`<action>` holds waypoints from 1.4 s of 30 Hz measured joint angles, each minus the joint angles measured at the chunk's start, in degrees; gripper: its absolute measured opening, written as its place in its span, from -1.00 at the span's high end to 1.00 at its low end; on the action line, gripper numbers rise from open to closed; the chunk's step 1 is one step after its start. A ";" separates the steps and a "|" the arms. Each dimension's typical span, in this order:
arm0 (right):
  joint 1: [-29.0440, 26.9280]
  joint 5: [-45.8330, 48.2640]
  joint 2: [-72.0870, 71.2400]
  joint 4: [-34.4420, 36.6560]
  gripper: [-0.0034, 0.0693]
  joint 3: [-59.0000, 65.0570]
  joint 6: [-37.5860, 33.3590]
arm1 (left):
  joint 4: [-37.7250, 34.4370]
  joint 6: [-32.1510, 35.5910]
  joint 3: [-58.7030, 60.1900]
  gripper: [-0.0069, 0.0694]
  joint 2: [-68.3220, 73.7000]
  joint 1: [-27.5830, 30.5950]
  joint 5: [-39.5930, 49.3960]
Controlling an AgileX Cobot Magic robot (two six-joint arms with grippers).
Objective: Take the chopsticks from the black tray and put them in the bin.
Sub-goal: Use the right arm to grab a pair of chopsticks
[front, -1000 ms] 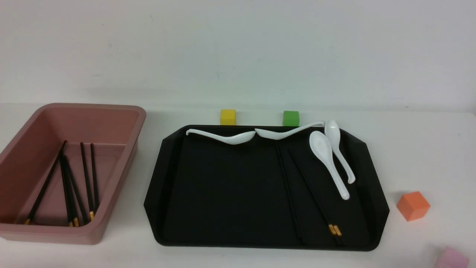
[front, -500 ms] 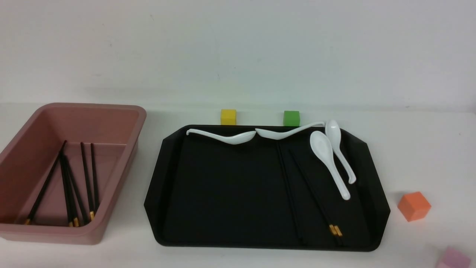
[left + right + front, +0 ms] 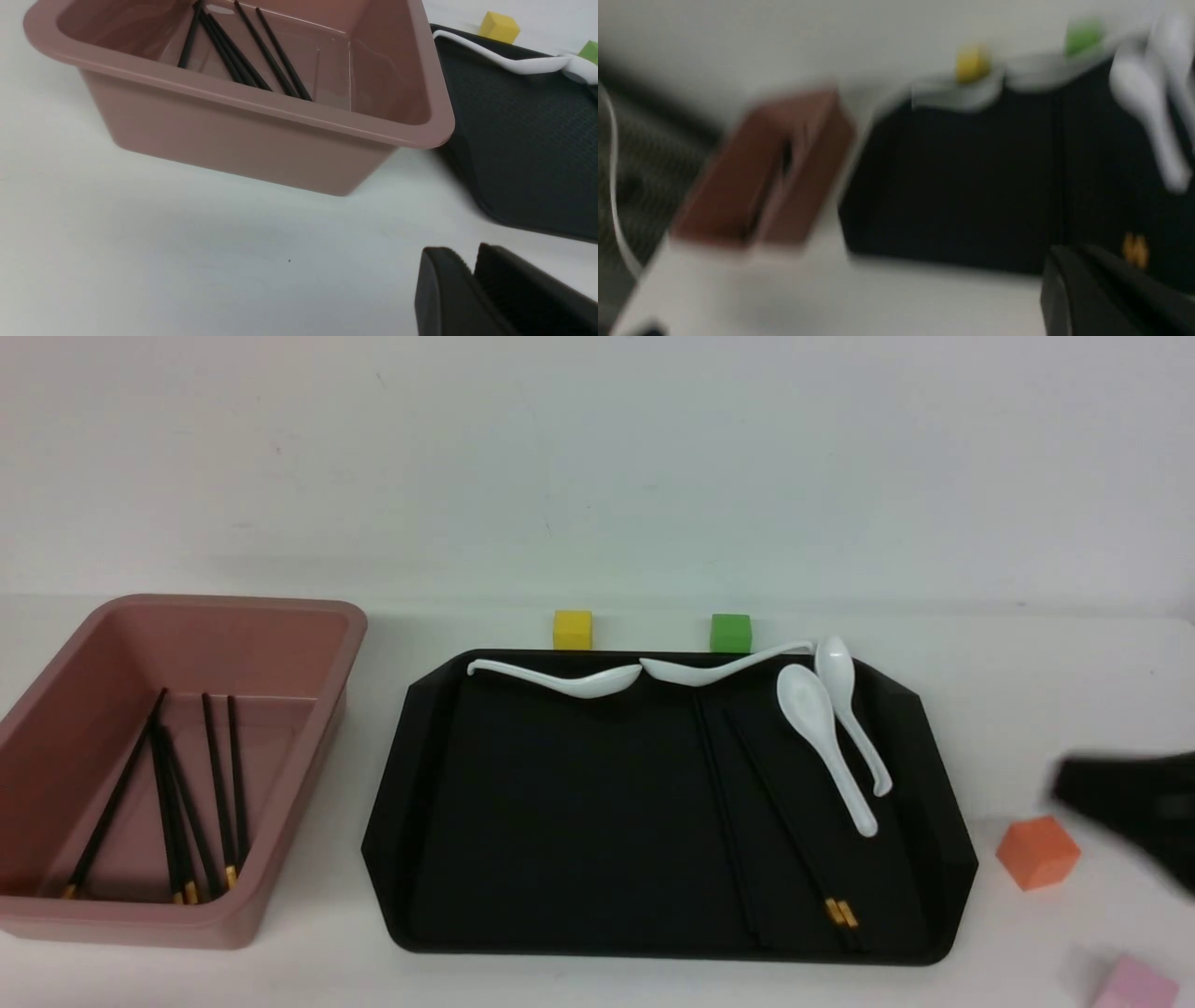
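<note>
Right gripper point(image 3: 1074, 793): a blurred dark shape right of the black tray point(image 3: 560, 821), by the orange cube point(image 3: 1036, 851); it is clenched.
Left gripper point(image 3: 472, 256): fingers slightly apart and empty, over the table near the bin point(image 3: 233, 135).
Chopsticks point(image 3: 789, 826): thin and black with gold bands at their near ends. They lie on the tray's right half, left of the right gripper and apart from it.
Binned chopsticks point(image 3: 177, 793): on the bin's floor.

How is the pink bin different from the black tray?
The bin is pink, but the black tray is black. The bin is deep with tall walls, while the tray is flat with a low rim. The tray is wider than the bin. The bin holds only chopsticks, while the tray holds chopsticks and white spoons. Both sit on the white table.
</note>
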 joint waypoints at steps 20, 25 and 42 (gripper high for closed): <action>17.31 30.45 61.88 -17.71 0.89 -46.32 3.89 | 0.00 0.00 0.00 0.52 0.00 0.00 0.00; 19.59 30.06 66.49 -30.15 0.88 -54.51 12.92 | 0.00 0.00 0.00 0.52 0.00 0.00 0.00; 16.56 22.67 73.12 -40.23 0.46 -57.80 30.44 | 0.00 0.00 0.00 0.48 0.00 0.00 0.00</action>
